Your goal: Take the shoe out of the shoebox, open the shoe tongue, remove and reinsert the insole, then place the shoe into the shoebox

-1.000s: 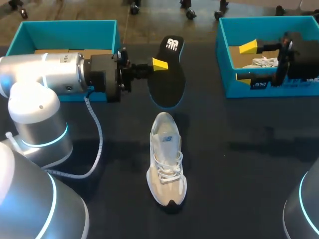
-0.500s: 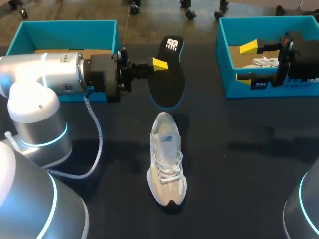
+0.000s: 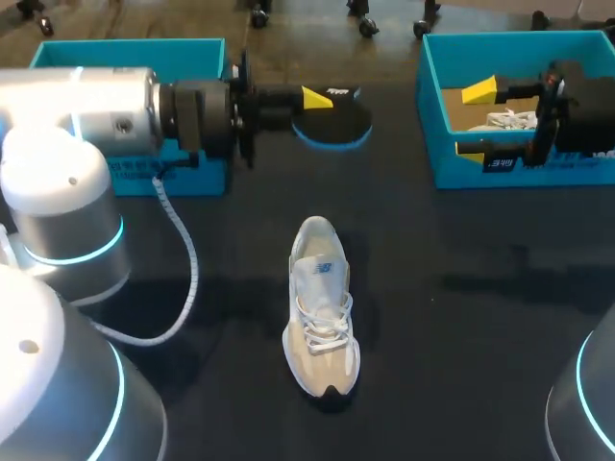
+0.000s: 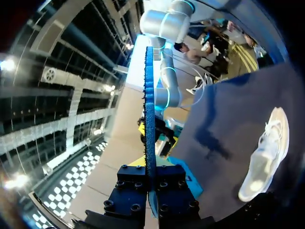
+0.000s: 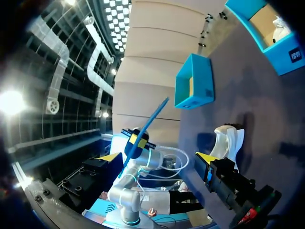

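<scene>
teal left shoebox [image 3: 58,53] and right shoebox [image 3: 519,40] line the far edge, a second shoe [image 3: 509,120] inside the right one; left gripper [image 3: 315,99] clamps the black insole [image 3: 336,125] off the surface, beyond the pale shoe [image 3: 322,307] mid-table; right gripper [image 3: 475,119] hangs fingers apart over the right shoebox; dark table [image 3: 480,317].

Cloth shoe [image 3: 322,307], matt foam insole [image 3: 341,120]
</scene>
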Tool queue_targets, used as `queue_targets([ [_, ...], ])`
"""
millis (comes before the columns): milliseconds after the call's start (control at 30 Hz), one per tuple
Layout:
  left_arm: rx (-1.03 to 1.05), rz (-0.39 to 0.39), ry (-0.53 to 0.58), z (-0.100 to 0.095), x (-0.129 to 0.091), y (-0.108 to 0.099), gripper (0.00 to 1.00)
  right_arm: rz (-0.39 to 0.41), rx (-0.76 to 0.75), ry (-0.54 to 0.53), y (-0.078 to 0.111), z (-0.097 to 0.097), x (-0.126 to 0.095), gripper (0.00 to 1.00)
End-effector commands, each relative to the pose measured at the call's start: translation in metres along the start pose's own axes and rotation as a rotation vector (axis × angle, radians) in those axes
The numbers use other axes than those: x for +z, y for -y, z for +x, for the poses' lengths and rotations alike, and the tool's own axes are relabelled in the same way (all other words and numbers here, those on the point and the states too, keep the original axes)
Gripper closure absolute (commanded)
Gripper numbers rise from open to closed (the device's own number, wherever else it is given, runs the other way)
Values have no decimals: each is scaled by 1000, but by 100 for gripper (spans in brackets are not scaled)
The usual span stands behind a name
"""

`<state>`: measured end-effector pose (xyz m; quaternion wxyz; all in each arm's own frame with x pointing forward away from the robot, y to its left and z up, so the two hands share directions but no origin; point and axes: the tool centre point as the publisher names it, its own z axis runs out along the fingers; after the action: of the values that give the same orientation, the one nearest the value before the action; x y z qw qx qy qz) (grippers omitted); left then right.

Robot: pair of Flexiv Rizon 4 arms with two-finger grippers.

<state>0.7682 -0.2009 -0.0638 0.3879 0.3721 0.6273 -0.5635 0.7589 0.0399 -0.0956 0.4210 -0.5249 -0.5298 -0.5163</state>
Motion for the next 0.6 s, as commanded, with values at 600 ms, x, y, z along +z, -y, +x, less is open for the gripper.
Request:
queue_targets([
  [600, -1532, 16, -437, -3, 6, 8, 100, -2, 1, 4, 1, 1, 1, 0],
])
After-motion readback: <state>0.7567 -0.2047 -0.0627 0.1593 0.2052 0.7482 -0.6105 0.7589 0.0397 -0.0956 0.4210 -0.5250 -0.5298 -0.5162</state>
